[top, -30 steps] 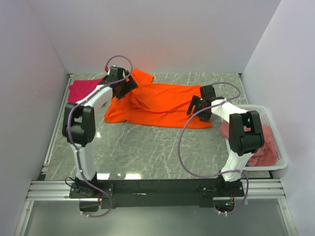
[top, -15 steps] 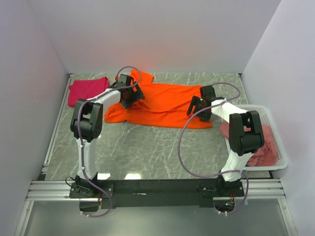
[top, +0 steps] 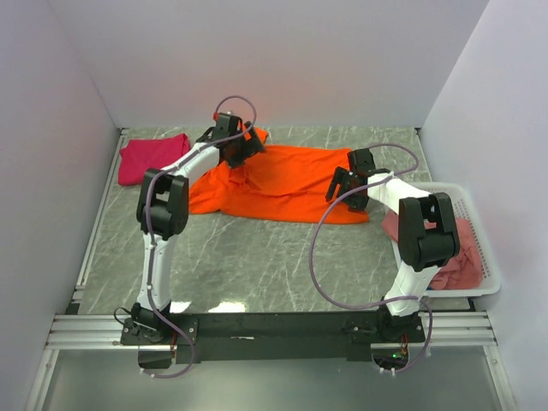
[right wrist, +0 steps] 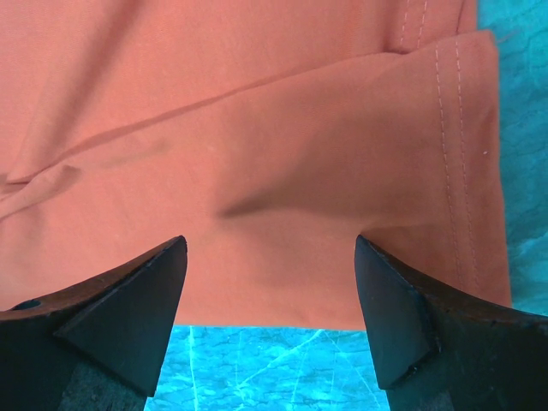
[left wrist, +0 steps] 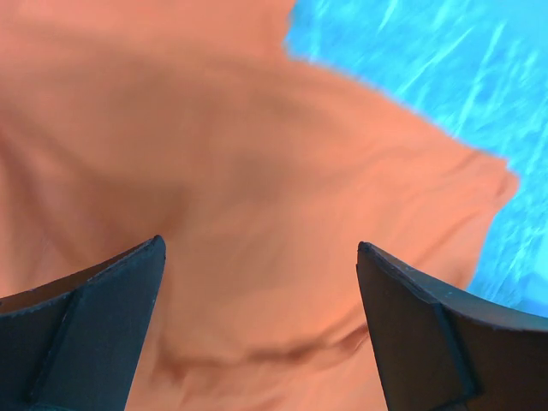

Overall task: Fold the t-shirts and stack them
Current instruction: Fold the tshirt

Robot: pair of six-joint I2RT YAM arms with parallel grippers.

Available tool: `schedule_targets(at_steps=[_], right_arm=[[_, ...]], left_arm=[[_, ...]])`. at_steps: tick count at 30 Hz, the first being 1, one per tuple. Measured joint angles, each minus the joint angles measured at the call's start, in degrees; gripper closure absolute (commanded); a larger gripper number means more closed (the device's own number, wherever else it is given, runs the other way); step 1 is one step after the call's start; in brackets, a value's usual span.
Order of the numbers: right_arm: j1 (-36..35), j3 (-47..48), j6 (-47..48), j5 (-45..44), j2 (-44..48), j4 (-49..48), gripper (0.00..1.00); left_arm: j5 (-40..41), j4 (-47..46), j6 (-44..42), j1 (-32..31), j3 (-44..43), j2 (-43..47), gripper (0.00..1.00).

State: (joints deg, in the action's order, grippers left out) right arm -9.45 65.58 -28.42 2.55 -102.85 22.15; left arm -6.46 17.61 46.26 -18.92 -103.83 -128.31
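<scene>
A bright orange t-shirt lies spread and wrinkled across the back of the table. My left gripper hovers open over its far left part; the left wrist view shows the left gripper with only orange cloth below it, nothing held. My right gripper stands open above the shirt's near right corner, and in the right wrist view the right gripper is over the near edge of the orange cloth. A magenta-pink t-shirt lies folded at the back left. A dusty rose-pink t-shirt is crumpled in the basket.
A white lattice basket stands at the right edge beside the right arm. White walls close in the back and both sides. Purple cables loop off both arms. Bare marble table lies in front of the orange shirt.
My left arm has swung from the orange shirt's left end toward the back and right along its far edge, gripper staying open. The right arm has not moved.
</scene>
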Motion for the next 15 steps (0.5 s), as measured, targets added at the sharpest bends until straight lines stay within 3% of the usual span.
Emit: schedule_targets(at_steps=[4,7,15], right_arm=[[0.00,0.28,0.35,-0.33,0.17,0.55,0.15],[0.00,0.44,0.76,-0.61,1.38,1.14,0.15],[0.00,0.63,1.11,-0.55,4.37,1.05,0.15]], left_arm=[[0.26,-0.04,-0.28,-0.09,-8.74,-4.76,0.01],[1.86,0.81,-1.25,-0.09,-10.40,-4.94,0.00],[8.70,2.16,-2.29,0.20,9.77,10.08,0.01]])
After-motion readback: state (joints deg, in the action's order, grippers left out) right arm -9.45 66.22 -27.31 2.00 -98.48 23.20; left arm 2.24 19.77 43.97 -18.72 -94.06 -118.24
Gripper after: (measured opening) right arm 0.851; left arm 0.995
